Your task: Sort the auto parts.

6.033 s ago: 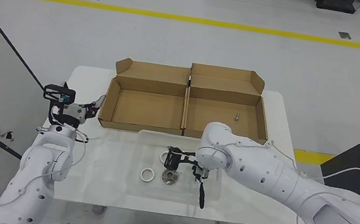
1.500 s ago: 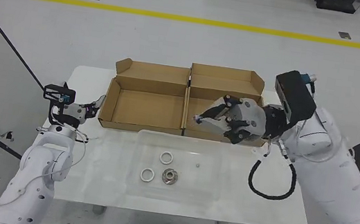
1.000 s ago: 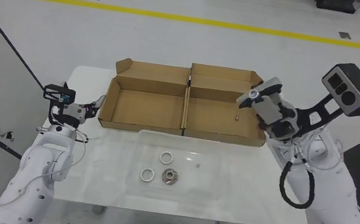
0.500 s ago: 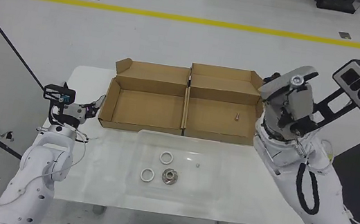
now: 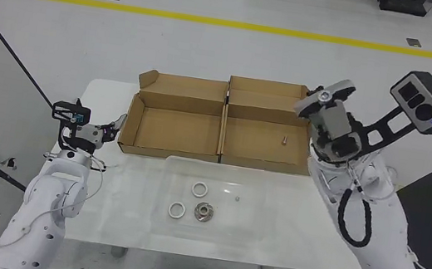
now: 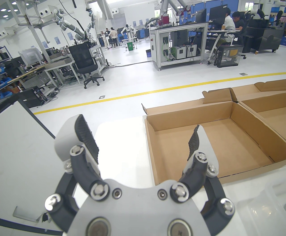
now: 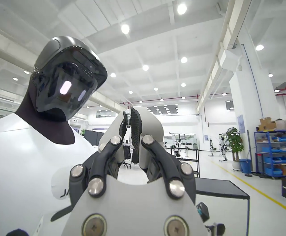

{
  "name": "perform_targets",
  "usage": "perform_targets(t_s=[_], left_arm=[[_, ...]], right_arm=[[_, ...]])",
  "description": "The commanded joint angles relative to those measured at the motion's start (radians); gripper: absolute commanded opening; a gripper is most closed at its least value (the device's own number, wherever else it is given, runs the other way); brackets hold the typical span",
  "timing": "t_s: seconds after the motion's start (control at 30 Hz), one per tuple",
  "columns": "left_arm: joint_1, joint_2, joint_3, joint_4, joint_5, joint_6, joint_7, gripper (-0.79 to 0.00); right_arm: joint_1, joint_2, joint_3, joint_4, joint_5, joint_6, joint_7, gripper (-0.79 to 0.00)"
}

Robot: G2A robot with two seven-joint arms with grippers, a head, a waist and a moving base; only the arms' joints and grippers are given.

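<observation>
A white counter (image 5: 314,233) carries two open cardboard boxes set side by side and touching. The right box (image 5: 252,144) has one small screw (image 5: 283,138) lying on its floor. The left box (image 5: 174,132) beside it looks bare.

On the robot's side of the right box is a clear tray (image 5: 249,223). It holds two white rings (image 5: 200,189) and a metal hub (image 5: 204,211).

The right gripper (image 7: 129,117) is raised by the right box's outer edge and points upward. Its fingers are pressed together on what looks like a small threaded part (image 7: 127,121).

The left gripper (image 6: 138,131) is spread wide and holds nothing. It hangs beyond the left box, on the side away from the right box.

The step in hand appears to be delivering the pinched part. The next move probably calls for turning the wrist down over the right box and letting go near the screw.
</observation>
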Motion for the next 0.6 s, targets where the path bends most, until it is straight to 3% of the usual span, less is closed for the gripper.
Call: perform_targets(t_s=[0.0,0.17,0.57], left_arm=[[0.0,0.0,0.0,0.0,0.0,0.0,0.0,0.0],[0.0,0.0,0.0,0.0,0.0,0.0,0.0,0.0],[0.0,0.0,0.0,0.0,0.0,0.0,0.0,0.0]], right_arm=[[-0.005,0.003,0.019,0.018,-0.038,0.0,0.048,-0.785],[-0.019,0.008,0.049,0.018,-0.049,0.0,0.097,-0.785],[-0.066,-0.029,0.056,-0.038,0.077,0.0,-0.066,-0.785]])
